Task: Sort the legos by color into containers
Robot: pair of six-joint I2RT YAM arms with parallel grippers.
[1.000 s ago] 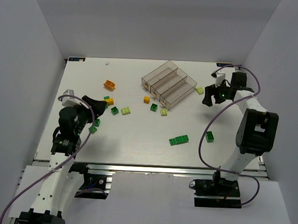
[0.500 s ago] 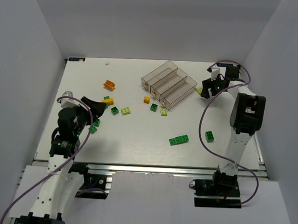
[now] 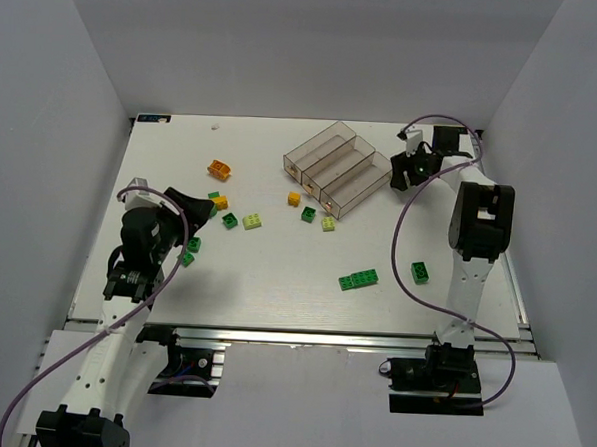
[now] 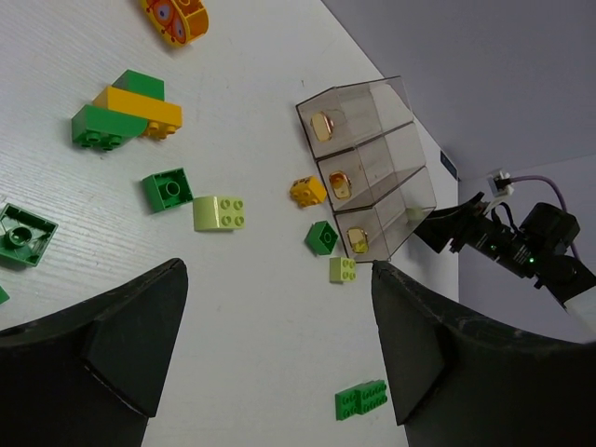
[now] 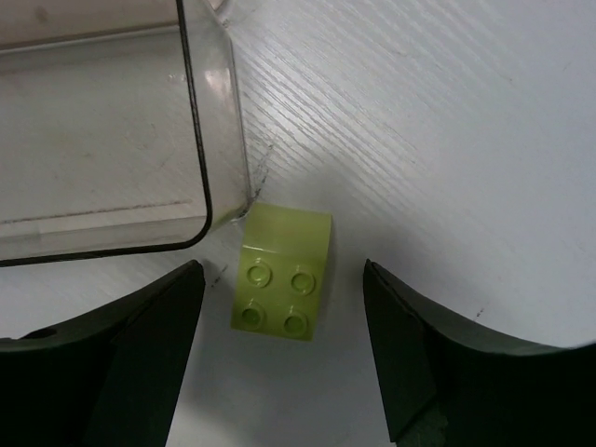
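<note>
Straddling a pale yellow-green brick [image 5: 284, 279], the right end effector [image 3: 405, 175] is at the far right of the desk [image 3: 274, 302], closing: its two dark fingers [image 5: 149, 345] stand either side of the brick with a clear gap on both sides, nothing gripped. The brick lies studs up on the desk, right at the outer corner of the containers [image 3: 367, 157], apparently touching the clear wall. The containers, three clear bins joined in steps, sit diagonally at far centre; small orange patches show at their near end walls, identity cannot be told. The left end effector [image 3: 201, 213] is over the left side of the desk, fingers spread wide, released and empty. Loose legos lying outside the containers: orange brick [image 3: 218, 168] at far left, green-and-yellow stack [image 3: 218, 199] near it, dark green brick [image 3: 230, 220] just beside a pale brick [image 3: 252, 221], small orange brick [image 3: 294, 198] near the containers' near end, long green brick [image 3: 359, 279] towards the near centre, and a single green brick [image 3: 420, 272] well apart on the right.
</note>
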